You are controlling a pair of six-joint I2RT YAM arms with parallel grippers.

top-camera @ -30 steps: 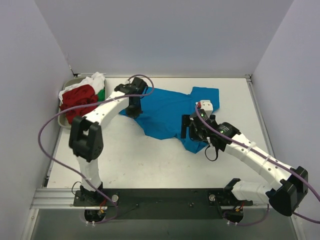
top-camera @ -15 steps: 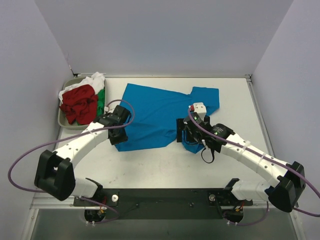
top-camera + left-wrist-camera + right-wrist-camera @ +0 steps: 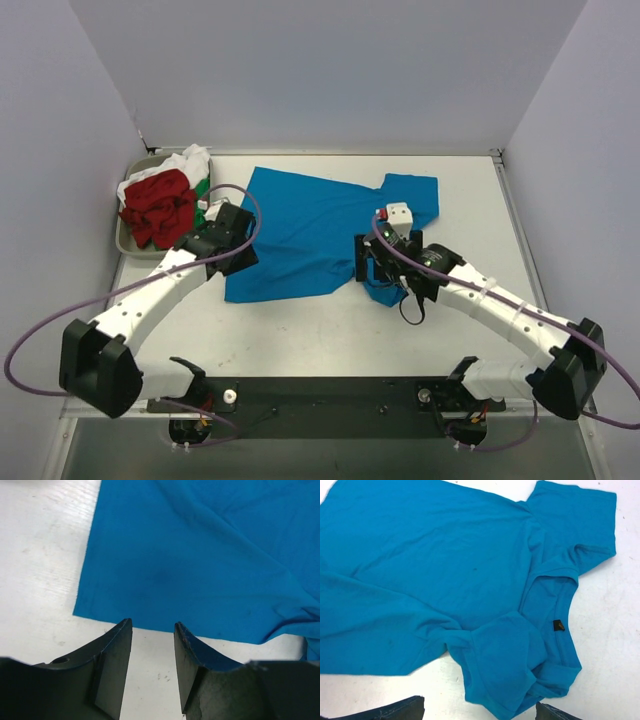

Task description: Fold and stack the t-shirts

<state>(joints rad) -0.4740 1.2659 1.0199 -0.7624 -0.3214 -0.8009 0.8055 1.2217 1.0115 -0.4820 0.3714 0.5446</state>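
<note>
The bright blue t-shirt (image 3: 310,225) lies spread on the white table, with its collar and small black tag (image 3: 559,625) toward the right. One sleeve is bunched and folded over by the collar (image 3: 505,670). My left gripper (image 3: 236,258) is open and empty at the shirt's left edge. In the left wrist view its fingertips (image 3: 152,625) stand over bare table just short of the blue edge (image 3: 200,580). My right gripper (image 3: 374,268) is wide open and empty above the bunched sleeve. Only its fingertips (image 3: 415,705) show in the right wrist view. Red (image 3: 160,205), white (image 3: 190,160) and green (image 3: 204,190) shirts lie heaped at far left.
The heaped shirts rest in a grey tray (image 3: 124,243) at the table's far left corner. White walls close in the left, back and right sides. The arm bases and a black rail (image 3: 330,395) run along the near edge. Cables loop off both arms.
My left gripper came from the shirt's far left toward the near left. The shirt's left half, bunched a second ago, now lies spread out. The right gripper barely moved.
</note>
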